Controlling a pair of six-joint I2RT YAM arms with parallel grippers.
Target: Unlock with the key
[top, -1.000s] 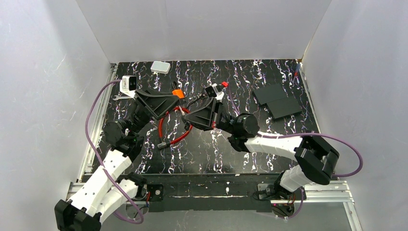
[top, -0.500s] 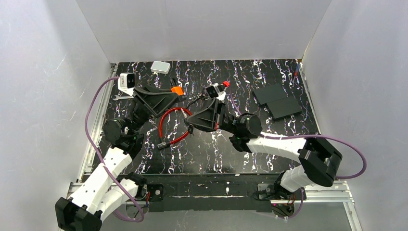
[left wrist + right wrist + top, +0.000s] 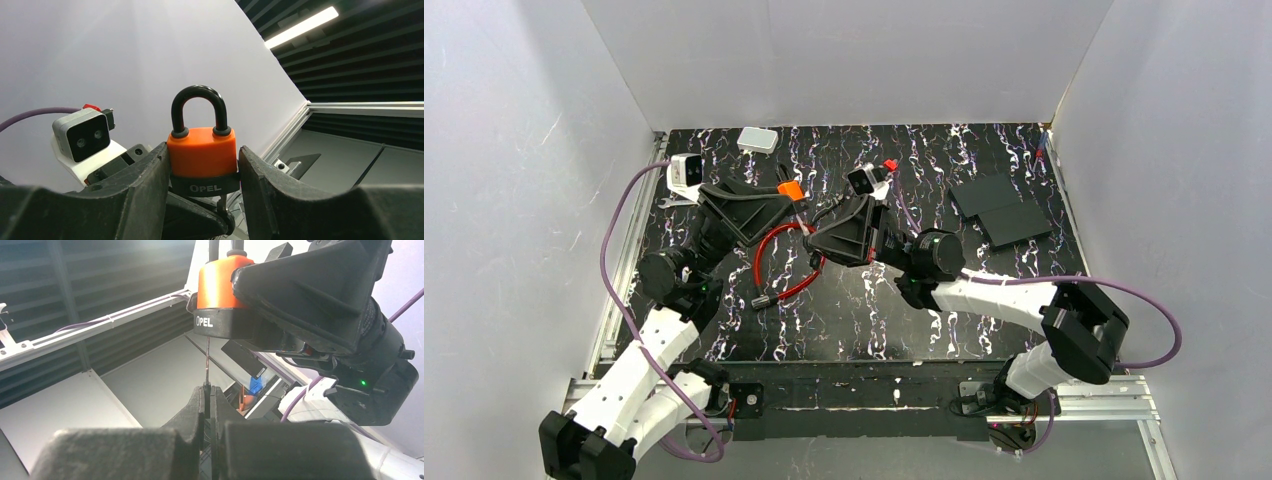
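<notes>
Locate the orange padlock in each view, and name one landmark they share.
Top external: orange padlock left of centre, a small orange spot.
Left wrist: centre, upright, shackle on top.
Right wrist: top centre, directly above the key.
Shared landmark: the left gripper clamping it.

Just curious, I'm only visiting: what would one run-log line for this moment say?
left hand: grips orange padlock, shackle up | right hand: pinches key | blade: at padlock's underside
</notes>
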